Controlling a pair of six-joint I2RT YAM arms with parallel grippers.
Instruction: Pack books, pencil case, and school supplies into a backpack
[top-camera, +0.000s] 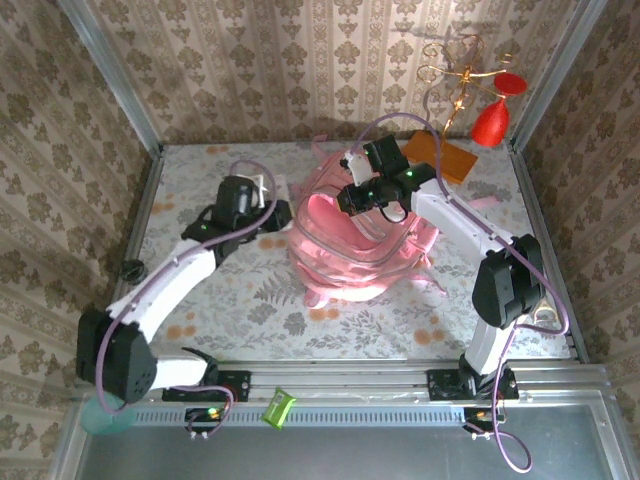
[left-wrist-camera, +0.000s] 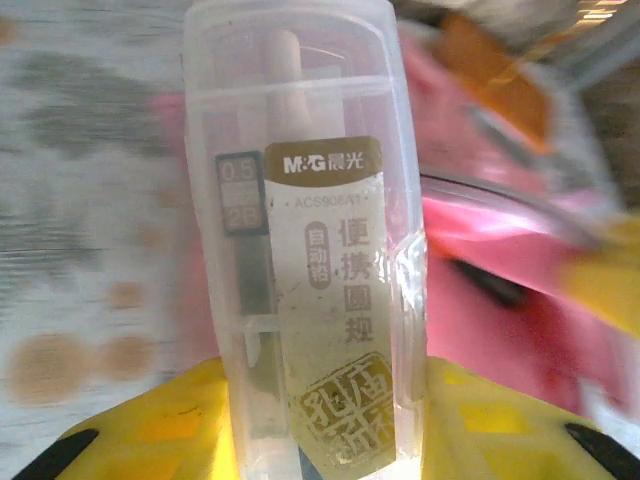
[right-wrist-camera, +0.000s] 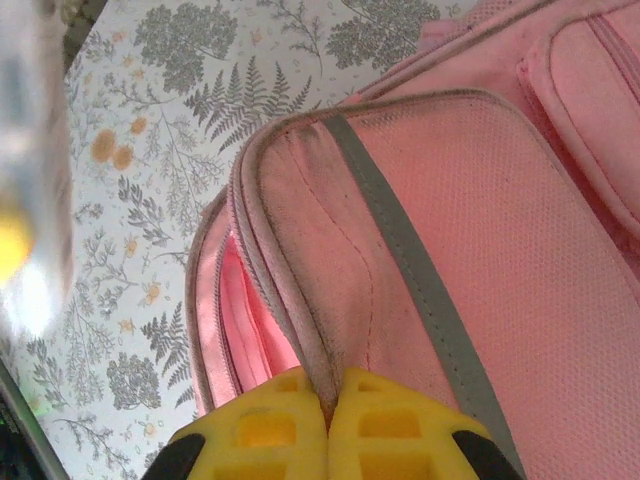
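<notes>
**Clear case held at the bag's edge, mouth held open**

We have the left pincer (left-wrist-camera: 325, 425) closed partway round a clear plastic case (left-wrist-camera: 300, 200). Its yellow pads (left-wrist-camera: 170, 420) press on both sides, and the case stands upright out of the grip with its gold label facing us. By the label it's a lead-and-compass box, so one of the small things meant for the bag. From above, it sits just beside the left flank of the backpack (top-camera: 350, 255), which slumps mid-desk (top-camera: 240, 310) with its pink lining showing.

On the other side, the right pincer (right-wrist-camera: 328, 405) is pinched fully shut on the rim of the bag's opening, with fabric trapped between its tips. Our read is that this grip keeps the mouth open so the case has somewhere to drop. Next, we reckon, the case needs to go over that rim and in.
</notes>
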